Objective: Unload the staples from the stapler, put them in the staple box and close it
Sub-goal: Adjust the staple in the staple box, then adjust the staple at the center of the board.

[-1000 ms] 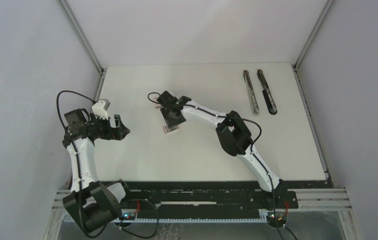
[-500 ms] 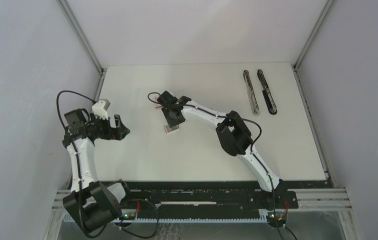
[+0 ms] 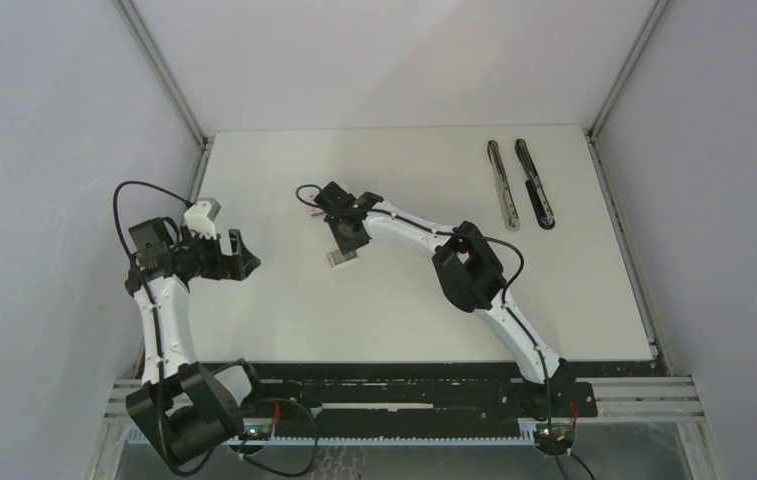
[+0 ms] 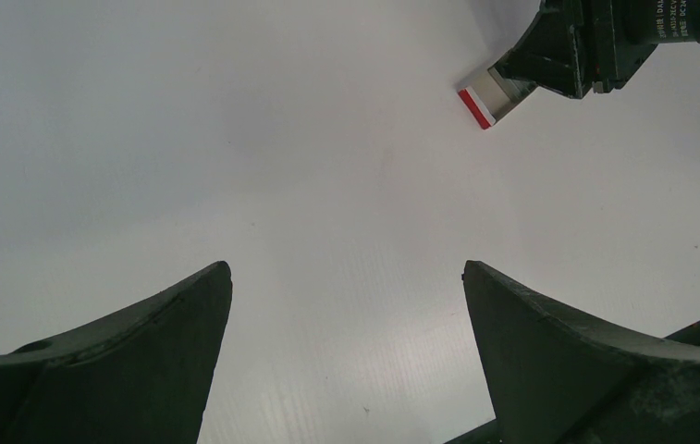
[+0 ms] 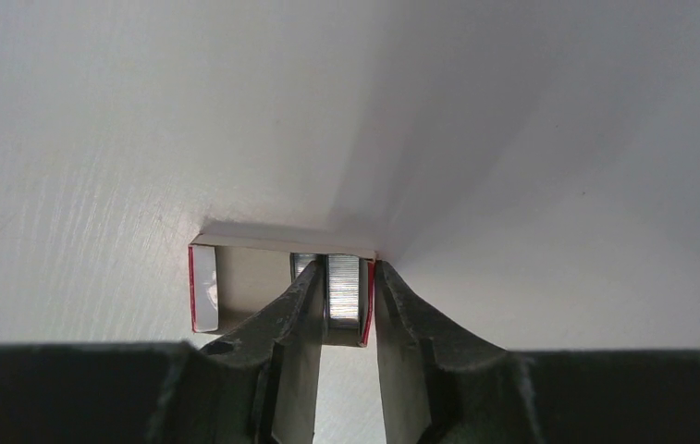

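In the right wrist view a grey strip of staples (image 5: 346, 294) lies inside a small red-and-white box (image 5: 203, 289), against its right wall. My right gripper (image 5: 346, 268) has one finger inside the box and the other outside that wall. It is shut on the staples with the wall between. From above, the gripper (image 3: 345, 243) hangs over the box (image 3: 342, 259) at mid-table. The stapler (image 3: 535, 185) lies far right, in two long parts side by side. My left gripper (image 3: 245, 256) stands open and empty near the left edge.
The left wrist view shows bare white table between my open left fingers (image 4: 170, 351), with the box (image 4: 479, 104) and the right gripper's body (image 4: 586, 46) beyond. Grey walls and metal frame rails close in the table on three sides.
The right jaws have narrowed onto the staples and the box wall. Neither arm has visibly moved, and the left gripper stays wide open.
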You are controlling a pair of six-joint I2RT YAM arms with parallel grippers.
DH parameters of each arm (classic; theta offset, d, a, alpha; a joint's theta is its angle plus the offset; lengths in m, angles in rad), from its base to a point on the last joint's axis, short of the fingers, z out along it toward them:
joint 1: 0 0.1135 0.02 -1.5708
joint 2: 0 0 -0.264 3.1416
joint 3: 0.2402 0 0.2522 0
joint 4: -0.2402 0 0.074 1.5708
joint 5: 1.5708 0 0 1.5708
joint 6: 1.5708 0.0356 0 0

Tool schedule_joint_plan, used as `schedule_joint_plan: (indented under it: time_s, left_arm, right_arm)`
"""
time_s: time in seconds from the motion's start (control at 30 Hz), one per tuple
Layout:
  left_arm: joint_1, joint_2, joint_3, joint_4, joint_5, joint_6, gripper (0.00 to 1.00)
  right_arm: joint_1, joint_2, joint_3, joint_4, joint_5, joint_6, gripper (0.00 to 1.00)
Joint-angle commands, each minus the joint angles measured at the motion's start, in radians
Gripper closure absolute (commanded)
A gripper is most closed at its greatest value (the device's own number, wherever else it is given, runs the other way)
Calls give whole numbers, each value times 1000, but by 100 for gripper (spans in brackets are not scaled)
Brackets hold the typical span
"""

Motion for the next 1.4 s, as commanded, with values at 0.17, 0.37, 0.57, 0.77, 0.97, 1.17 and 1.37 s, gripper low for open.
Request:
schedule_joint_plan:
  time_s: [0.17, 0.37, 0.57, 0.77, 0.97, 1.17, 1.37]
  left_arm:
    - [3, -2, -20, 19, 18, 21, 0]
    - [3, 1, -20, 20, 18, 21, 0]
    - [1, 3, -21, 20, 18, 21, 0]
    - [4, 1, -20, 20, 18, 22, 0]
    - [3, 0, -20, 20, 18, 22, 0]
    - [2, -1, -20, 20, 21, 20, 0]
    - [3, -3, -21, 20, 25, 20, 0]
  right_arm:
    - [4, 7, 39, -4, 22, -17, 78]
    - [2, 8, 42, -3, 23, -17, 78]
    - [0, 8, 58, -10, 23, -33, 65]
    - [-9, -32, 67, -3, 22, -57, 62]
    - [-23, -91, 80, -2, 9, -109, 60]
    - [-55, -183, 62, -10, 4, -182, 55]
    - [-112, -309, -34, -9, -71, -278, 51]
